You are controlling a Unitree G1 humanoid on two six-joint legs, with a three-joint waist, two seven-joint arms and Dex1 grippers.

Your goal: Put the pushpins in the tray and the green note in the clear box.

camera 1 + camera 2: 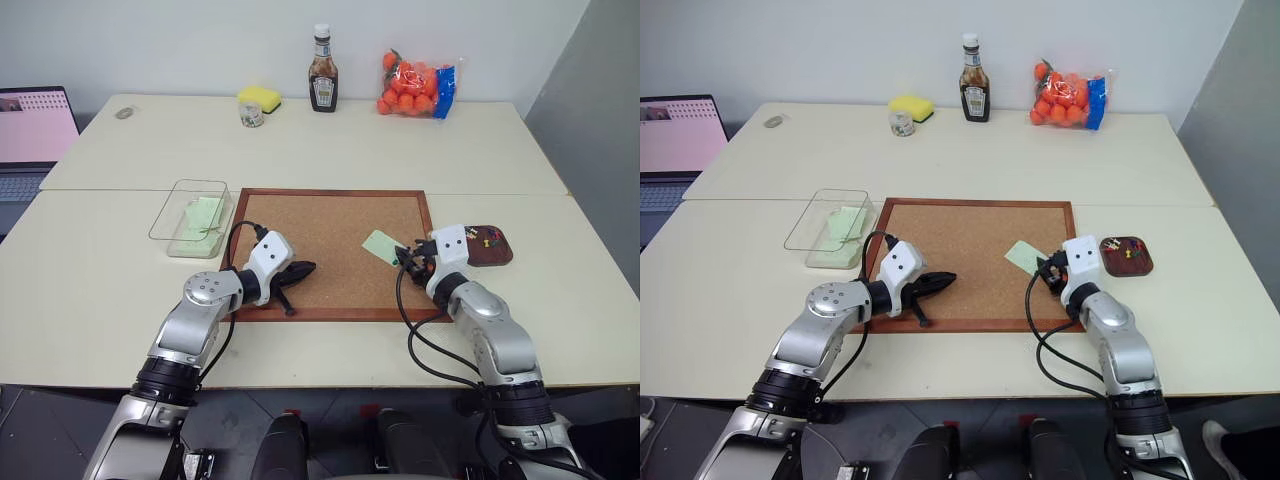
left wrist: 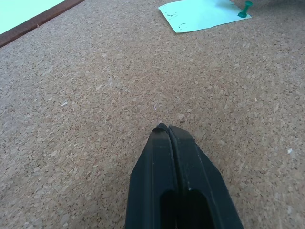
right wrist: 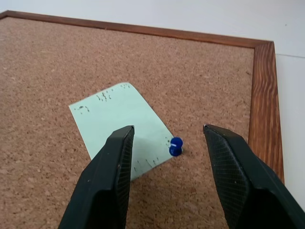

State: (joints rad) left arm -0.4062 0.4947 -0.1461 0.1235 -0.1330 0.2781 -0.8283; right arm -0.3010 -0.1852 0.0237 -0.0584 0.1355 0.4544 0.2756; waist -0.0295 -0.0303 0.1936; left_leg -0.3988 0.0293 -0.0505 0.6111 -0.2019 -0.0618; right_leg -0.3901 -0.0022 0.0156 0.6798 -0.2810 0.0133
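several pushpins (image 1: 1128, 251) already lay in the brown tray (image 1: 1143, 265) and a green note in the clear box (image 1: 172, 235), while the right gripper (image 3: 167, 143), half open and empty, straddled the last blue pin (image 3: 175, 146) holding another green note (image 3: 119, 126) to the corkboard (image 1: 320, 250).

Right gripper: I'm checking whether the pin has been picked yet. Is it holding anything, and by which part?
Nothing is held. The right gripper is open, its fingers either side of the blue pushpin, which pins the green note to the corkboard.
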